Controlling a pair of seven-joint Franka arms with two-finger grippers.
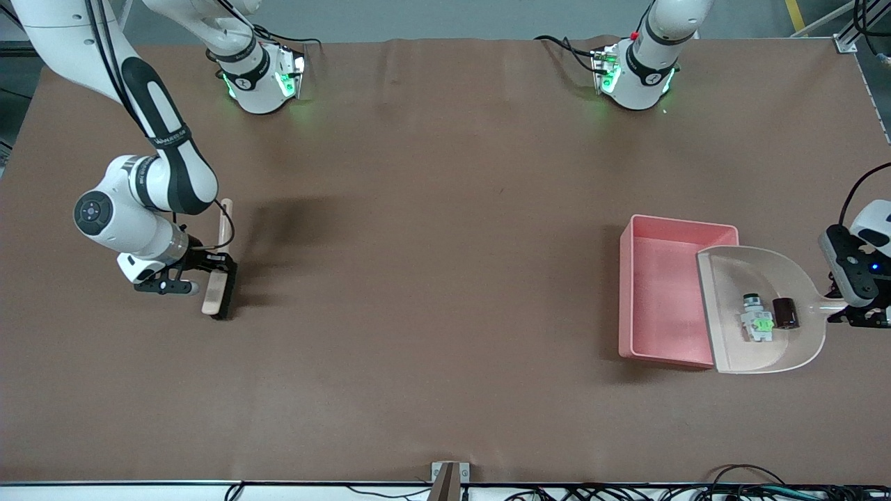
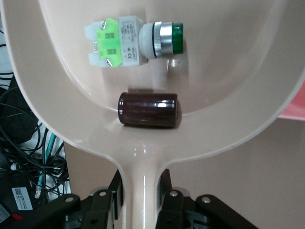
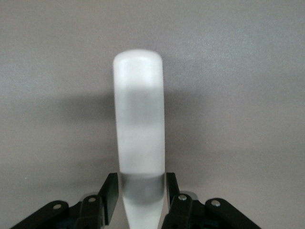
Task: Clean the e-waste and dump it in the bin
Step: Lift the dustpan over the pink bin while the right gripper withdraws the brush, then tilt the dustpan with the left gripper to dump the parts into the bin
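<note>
Front view shows the dustpan [image 1: 738, 348] held partly over the pink bin [image 1: 658, 299], its open lip overlapping the bin's wall at the left arm's end of the bench [image 1: 445, 278]. The handle runs away from the bin into the left tool [image 1: 853, 316], which is clamped tight on it. In the pan lie both bits of e-waste, the white component [image 1: 757, 321] and the dark block [image 1: 785, 313], side by side near the handle end, so they must slide lipward to drop in. I judge a tilt raising the handle would do it; the bin's floor is bare and roomy. Toward the right arm's end, the right tool [image 1: 182, 278] grips a brush [image 1: 220, 278] low over the bench, seemingly waiting, well apart from everything.
</note>
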